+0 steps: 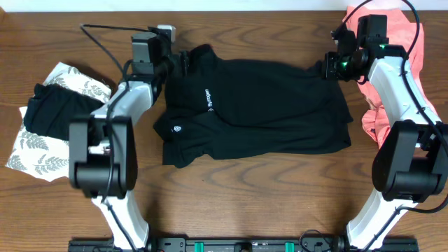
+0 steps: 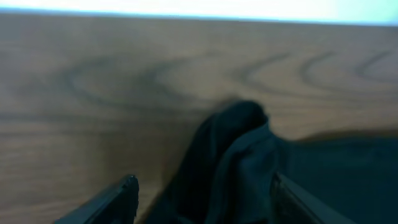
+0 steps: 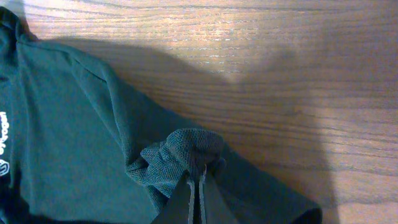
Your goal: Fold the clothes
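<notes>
Shut right jaws pinch a bunched edge of the black shirt (image 3: 74, 124); left jaws gape around its loose cloth, so pulling could skew it.

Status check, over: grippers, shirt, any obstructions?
Left gripper open, bunched cloth between its fingers. Right gripper shut on edge of black short-sleeved collared shirt. Shirt spread on wooden table. Salmon-pink garment by right arm, off the shirt.

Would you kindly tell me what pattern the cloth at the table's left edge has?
A grey leaf print on white cloth; the overhead view shows it best.
</notes>
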Robot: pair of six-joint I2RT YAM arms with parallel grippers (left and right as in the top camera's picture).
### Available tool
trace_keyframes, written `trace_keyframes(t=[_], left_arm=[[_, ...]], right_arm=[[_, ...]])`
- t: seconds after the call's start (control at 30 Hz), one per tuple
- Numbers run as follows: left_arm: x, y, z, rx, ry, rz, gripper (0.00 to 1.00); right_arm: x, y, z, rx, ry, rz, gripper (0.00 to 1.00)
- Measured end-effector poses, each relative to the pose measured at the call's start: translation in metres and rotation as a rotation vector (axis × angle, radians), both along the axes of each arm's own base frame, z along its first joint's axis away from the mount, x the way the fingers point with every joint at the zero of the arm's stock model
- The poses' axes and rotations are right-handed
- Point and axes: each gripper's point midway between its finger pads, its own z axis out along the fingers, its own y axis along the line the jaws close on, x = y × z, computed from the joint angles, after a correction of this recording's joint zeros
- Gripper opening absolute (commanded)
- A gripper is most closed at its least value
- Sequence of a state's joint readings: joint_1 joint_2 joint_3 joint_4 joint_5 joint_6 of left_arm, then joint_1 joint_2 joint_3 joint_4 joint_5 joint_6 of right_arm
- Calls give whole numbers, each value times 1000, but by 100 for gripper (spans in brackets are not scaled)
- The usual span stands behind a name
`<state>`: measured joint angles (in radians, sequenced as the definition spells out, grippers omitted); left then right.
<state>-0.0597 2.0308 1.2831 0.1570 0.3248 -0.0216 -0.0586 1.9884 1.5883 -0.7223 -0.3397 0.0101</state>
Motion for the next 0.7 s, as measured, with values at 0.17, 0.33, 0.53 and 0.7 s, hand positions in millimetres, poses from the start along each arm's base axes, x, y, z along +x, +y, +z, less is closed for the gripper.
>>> trace_keyframes(t=[0.17,0.33,0.53,0.7], left_arm=[[13,-4,-30,-3,82,-15,69],[20,-4,-37,-1,95,-17,56],[20,-6,-48,7,111,-31,40],[18,-7,-66,12,139,-40,33]], right_arm=[[0,0,0,0,0,0,1],[0,0,0,0,0,0,1],[0,0,0,0,-1,0,1],[0,0,0,0,-1,0,1]])
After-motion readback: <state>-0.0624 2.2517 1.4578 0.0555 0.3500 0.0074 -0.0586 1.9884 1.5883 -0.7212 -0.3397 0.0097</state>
